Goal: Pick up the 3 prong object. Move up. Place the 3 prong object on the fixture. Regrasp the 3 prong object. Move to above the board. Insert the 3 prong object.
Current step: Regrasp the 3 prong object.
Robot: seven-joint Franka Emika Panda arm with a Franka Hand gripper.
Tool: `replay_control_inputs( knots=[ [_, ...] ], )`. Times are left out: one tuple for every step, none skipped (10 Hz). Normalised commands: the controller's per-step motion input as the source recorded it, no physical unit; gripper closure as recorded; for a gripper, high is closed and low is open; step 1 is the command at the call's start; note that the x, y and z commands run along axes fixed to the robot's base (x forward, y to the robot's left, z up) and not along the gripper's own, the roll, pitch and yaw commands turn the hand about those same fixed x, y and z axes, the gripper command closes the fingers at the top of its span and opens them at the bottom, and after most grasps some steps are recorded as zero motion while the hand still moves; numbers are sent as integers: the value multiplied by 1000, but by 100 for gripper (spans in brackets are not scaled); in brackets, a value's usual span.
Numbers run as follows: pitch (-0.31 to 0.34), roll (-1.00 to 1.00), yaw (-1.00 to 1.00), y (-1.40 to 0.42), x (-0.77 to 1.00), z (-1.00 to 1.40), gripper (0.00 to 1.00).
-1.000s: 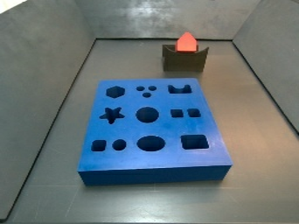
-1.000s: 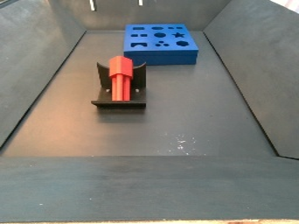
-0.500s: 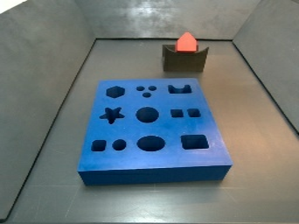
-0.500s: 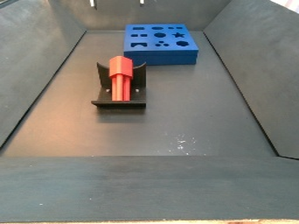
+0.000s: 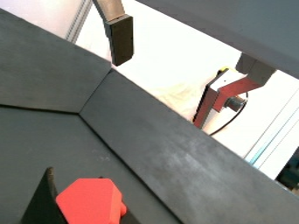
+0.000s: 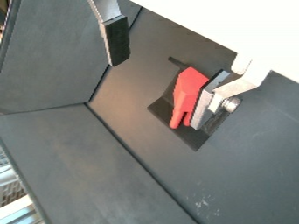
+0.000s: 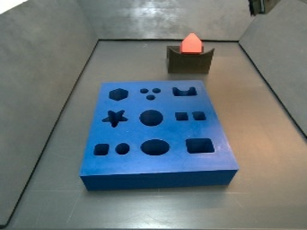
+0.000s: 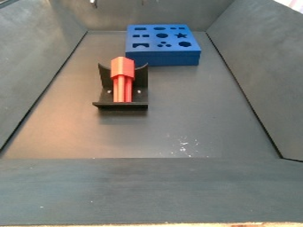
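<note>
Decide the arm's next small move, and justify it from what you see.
Probably lower the open end effector toward the red piece to regrasp it. The piece rests on the fixture, untouched; in a wrist view the fingers stand well apart and above it with nothing between them. The board has no piece in its holes yet.

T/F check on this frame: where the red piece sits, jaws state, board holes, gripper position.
1. The 3 prong object rests on the fixture. True.
2. The gripper holds the red piece. False: its jaws stand open and empty, apart from it.
3. The board has a piece in its star hole. False: all cut-outs appear empty.
4. The gripper is above the scene; only a corner of it shows at the top edge in a side view. True.
5. The fixture sits on the board. False: it stands on the floor, apart.
</note>
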Motion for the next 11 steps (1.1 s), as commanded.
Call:
replay_control_inputs(
  knots=[
    [86, 232, 179, -31, 91, -7, 0],
    [23, 184, 192, 72, 34, -1000, 0],
    [2, 178, 181, 71, 38, -1000, 0],
    [-21, 165, 166, 67, 45, -1000, 0],
    [-55, 120, 135, 59, 58, -1000, 0],
    [-77, 96, 114, 59, 68, -1000, 0],
    [-98, 76, 78, 54, 79, -1000, 0],
    [-108, 71, 55, 51, 86, -1000, 0],
    [-102, 68, 23, 45, 95, -1000, 0],
    [-92, 65, 3, 41, 106, -1000, 0],
    [-69, 67, -19, 32, 117, -1000, 0]
  ],
)
